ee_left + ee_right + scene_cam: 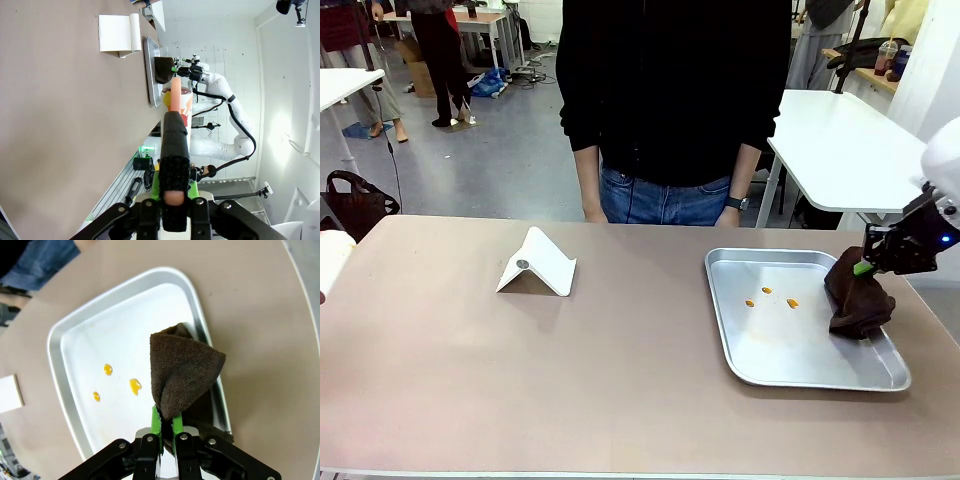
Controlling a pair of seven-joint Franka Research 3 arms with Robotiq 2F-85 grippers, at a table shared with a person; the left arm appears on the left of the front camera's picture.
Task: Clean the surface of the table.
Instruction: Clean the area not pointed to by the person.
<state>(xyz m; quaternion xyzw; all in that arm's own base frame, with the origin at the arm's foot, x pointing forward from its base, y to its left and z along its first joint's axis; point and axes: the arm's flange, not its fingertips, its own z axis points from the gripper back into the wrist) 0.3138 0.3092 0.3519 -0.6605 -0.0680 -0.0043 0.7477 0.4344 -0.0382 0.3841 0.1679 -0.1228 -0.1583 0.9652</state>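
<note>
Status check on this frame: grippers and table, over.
Left gripper shut on black-handled tool. Right gripper shut on brown cloth over right rim of tray. Table carries tray with orange spots, plus white stand.

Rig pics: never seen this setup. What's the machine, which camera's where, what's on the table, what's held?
Two robot arms with two-finger grippers at a table. Front view: fixed camera between the arms, facing a person across it. Wrist views: a camera on each wrist, looking along that arm's gripper. On the table: a white folded stand and a tray with three orange spots. Held: right gripper shut on a brown cloth at the tray's edge; left gripper shut on a black-and-pink stick.
</note>
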